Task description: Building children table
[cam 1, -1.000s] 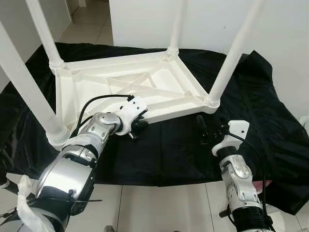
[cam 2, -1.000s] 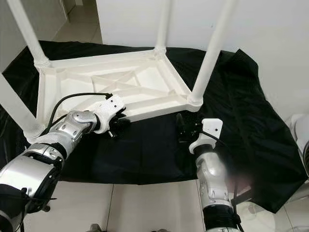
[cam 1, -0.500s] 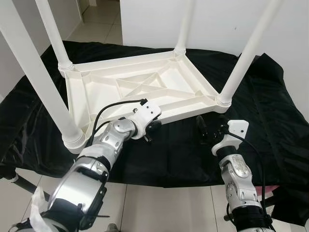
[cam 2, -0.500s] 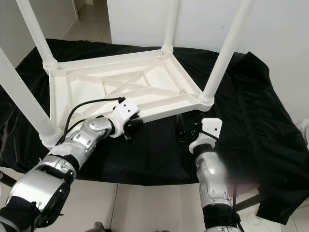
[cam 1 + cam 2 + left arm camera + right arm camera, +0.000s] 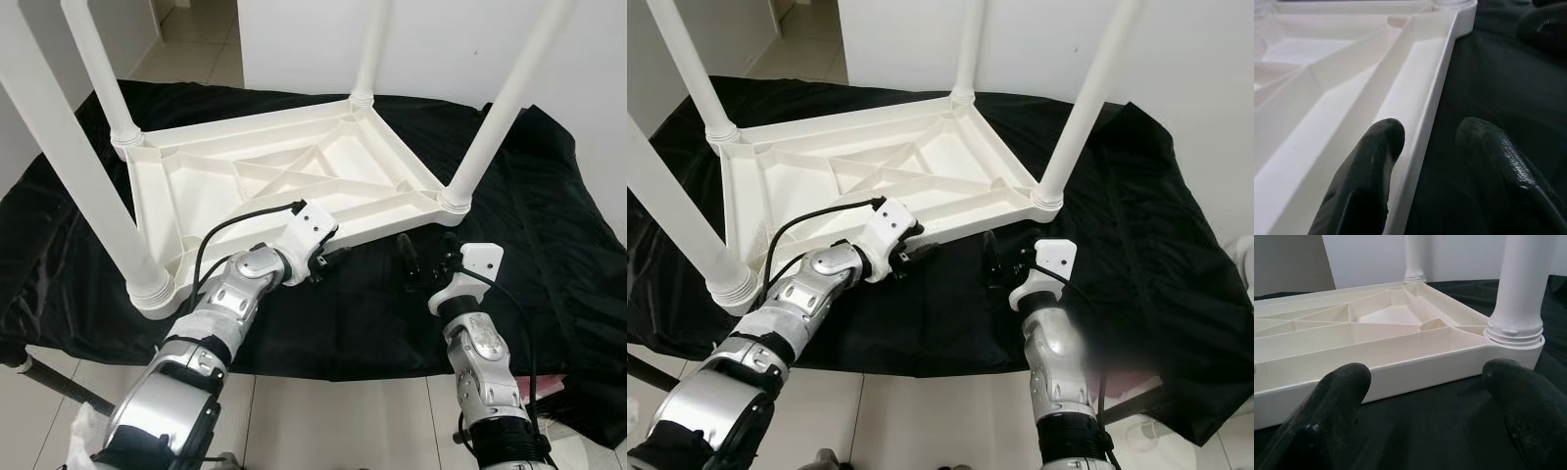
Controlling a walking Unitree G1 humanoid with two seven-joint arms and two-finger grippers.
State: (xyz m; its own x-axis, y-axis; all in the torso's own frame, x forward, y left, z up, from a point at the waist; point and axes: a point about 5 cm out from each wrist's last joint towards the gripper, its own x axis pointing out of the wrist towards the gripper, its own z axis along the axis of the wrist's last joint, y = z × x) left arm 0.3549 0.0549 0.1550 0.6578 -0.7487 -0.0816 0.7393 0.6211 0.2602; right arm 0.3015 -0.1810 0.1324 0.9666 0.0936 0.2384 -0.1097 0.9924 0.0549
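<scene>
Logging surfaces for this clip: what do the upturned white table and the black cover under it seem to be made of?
The table looks like moulded plastic: smooth, semi-matte white, with cast ribs under the top and round legs seated in collared sockets. The black cover looks like thin sheeting, probably plastic or coated fabric: it wrinkles and catches a faint sheen.

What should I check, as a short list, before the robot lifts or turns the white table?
1. All four round white legs are seated in the upside-down white plastic table: ok.
2. Left gripper straddles the table's near rim, one finger inside and one outside, open: ok.
3. Left gripper is closed on the rim: not ok.
4. Right gripper is open, over the black cloth, short of the near right corner leg: not ok for lifting.
5. The cloth lies flat under the table: cannot tell.
</scene>
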